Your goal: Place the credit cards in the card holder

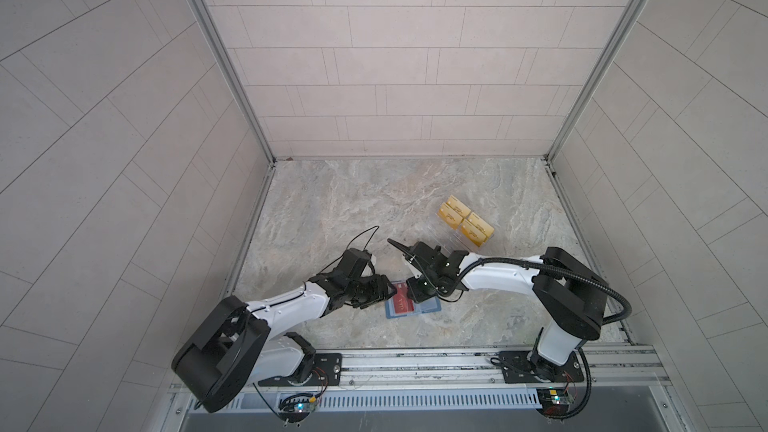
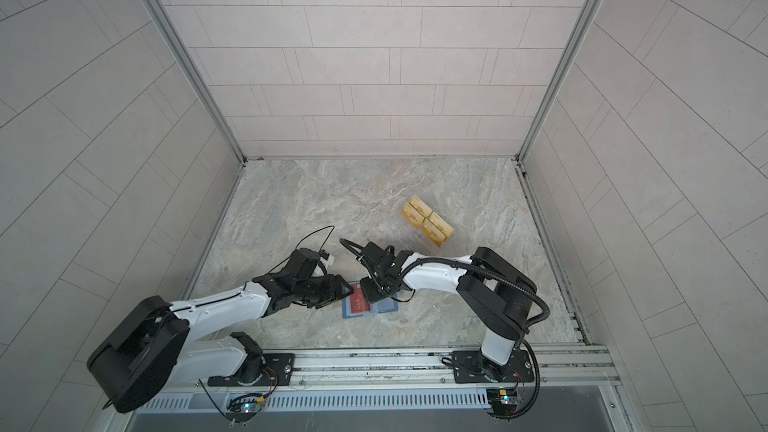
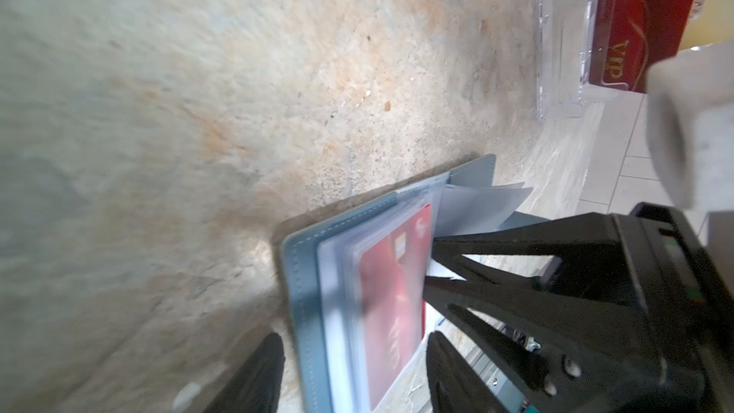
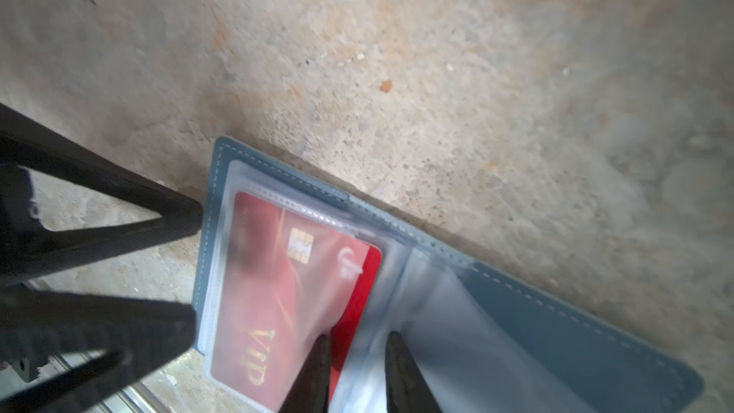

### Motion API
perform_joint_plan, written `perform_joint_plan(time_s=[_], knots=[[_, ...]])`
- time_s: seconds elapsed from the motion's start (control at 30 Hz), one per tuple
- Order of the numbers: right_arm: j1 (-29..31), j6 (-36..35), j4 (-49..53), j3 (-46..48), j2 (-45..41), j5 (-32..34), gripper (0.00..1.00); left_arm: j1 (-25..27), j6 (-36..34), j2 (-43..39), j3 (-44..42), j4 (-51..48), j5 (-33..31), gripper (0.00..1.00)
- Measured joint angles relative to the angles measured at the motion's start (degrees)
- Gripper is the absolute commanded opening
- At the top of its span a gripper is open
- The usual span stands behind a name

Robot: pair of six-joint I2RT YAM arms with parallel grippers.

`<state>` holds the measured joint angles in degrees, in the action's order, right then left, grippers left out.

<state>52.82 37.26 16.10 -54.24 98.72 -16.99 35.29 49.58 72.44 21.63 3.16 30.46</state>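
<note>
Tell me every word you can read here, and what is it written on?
"VIP" in gold letters: on the red card tucked in the blue wallet.
"VIP" in gold letters: on the second red card in the clear rack.
Yellow cards: gold marks, too small to read.
Fine print on both red ones: too blurred to read.

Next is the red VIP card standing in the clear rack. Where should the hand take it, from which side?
Pinch the red VIP card by its free upper long edge, coming down from above, a finger on each face. The left wrist view shows it standing on edge in the clear rack, lower edge behind the clear lip, so the top looks like the only open edge.
</note>
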Motion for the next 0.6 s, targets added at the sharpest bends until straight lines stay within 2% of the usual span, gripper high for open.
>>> perform_joint_plan(time_s=[0.2, 0.6], knots=[[-0.46, 1.27, -2.01, 0.98, -0.11, -1.40, 0.27, 0.04, 3.56, 0.46, -1.42, 4.96, -0.07, 0.62], [-0.83, 3.93, -6.08, 3.15, -0.81, -2.95, 0.27, 0.37, 6.38, -1.84, -3.23, 8.20, 0.68, 0.61]])
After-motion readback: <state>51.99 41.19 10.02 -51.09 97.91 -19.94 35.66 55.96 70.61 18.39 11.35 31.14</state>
